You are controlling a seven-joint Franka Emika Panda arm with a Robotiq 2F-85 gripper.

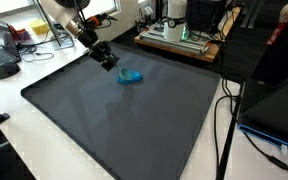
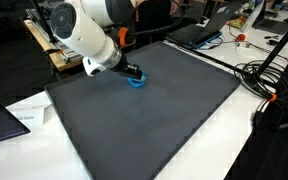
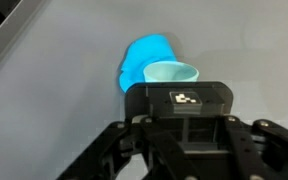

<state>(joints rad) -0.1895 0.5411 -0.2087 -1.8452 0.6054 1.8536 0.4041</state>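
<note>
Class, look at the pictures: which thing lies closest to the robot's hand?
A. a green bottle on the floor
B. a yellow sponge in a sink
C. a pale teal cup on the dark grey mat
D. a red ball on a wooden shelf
C: a pale teal cup sits on the dark grey mat right beside the hand.

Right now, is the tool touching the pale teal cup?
Cannot tell. The tool overlaps the pale teal cup in an exterior view; in the wrist view its body hides the cup's near side.

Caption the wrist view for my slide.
Half-open black gripper at a pale teal cup on a dark grey mat.
</note>
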